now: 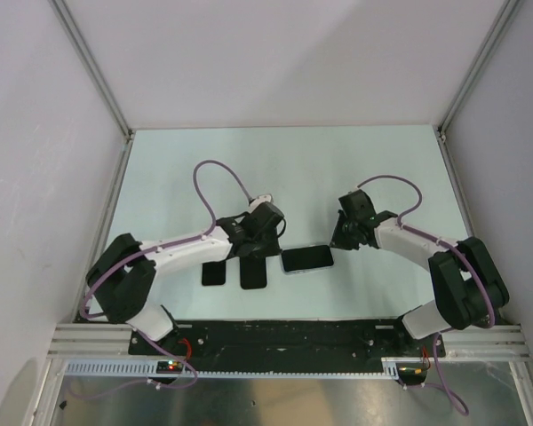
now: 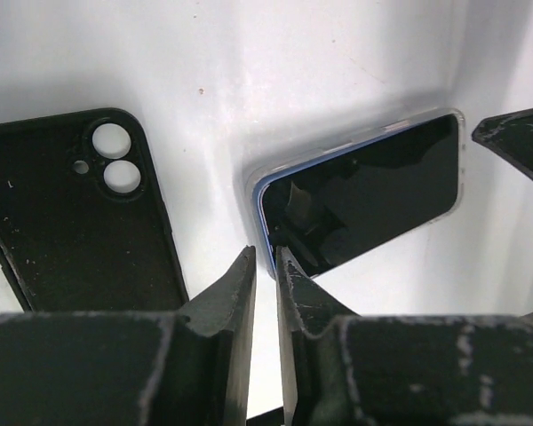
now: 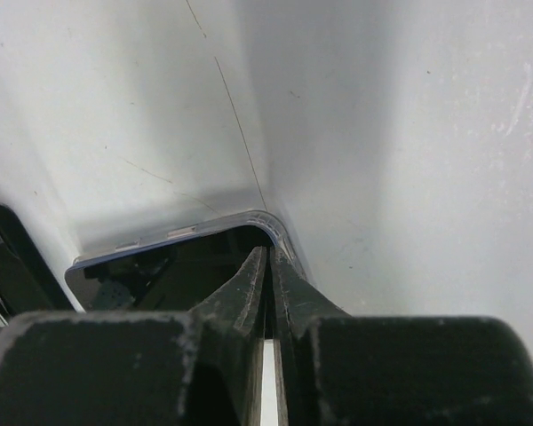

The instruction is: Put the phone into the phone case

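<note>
The phone (image 1: 306,259) lies flat and screen up on the table, between the two arms. A clear phone case rim (image 2: 355,142) runs round its blue edge. My left gripper (image 2: 265,257) hangs low at the phone's left corner, jaws a narrow slit apart with only table showing between them. Its right fingertip (image 2: 289,266) is at the phone's (image 2: 364,200) edge. My right gripper (image 3: 268,253) is shut, its tips over the opposite corner of the phone (image 3: 160,275), just inside the clear rim (image 3: 249,216).
Two black phone cases (image 1: 214,273) (image 1: 253,276) lie side by side left of the phone. One black case (image 2: 71,231) shows its camera holes. The right arm's finger (image 2: 515,142) enters the left wrist view at the far right. White walls enclose the table (image 1: 275,169).
</note>
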Robot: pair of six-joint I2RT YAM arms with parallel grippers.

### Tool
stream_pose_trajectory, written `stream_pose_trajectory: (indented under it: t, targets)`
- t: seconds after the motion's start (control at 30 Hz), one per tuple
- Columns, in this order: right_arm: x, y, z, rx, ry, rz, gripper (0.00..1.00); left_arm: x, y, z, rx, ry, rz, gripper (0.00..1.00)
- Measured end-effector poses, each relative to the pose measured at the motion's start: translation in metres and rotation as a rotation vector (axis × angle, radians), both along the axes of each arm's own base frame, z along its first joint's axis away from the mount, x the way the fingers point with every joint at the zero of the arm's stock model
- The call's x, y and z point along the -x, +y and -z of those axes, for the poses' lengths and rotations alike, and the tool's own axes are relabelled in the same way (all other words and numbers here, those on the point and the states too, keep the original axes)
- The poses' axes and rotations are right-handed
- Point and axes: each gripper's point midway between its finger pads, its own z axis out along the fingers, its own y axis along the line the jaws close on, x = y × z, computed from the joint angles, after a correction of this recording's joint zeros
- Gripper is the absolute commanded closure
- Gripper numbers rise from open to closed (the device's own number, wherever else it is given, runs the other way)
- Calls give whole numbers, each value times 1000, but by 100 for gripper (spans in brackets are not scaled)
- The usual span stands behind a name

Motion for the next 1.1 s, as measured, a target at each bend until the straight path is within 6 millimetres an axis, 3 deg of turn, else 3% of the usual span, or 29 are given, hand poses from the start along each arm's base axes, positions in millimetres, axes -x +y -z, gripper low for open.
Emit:
stream_pose_trajectory:
  t: [0.2,0.47,1.1]
  targets:
    - [2,-1,-6,2,-10,-10,88,7,-4,-5,17,-2,22,87]
    - [3,-2,-18,-10,-42,-15,81,21,-11,12,-8,48,67,88]
    - [23,-10,5,8,11,-21,77,27,-20,28,-16,95,94,89]
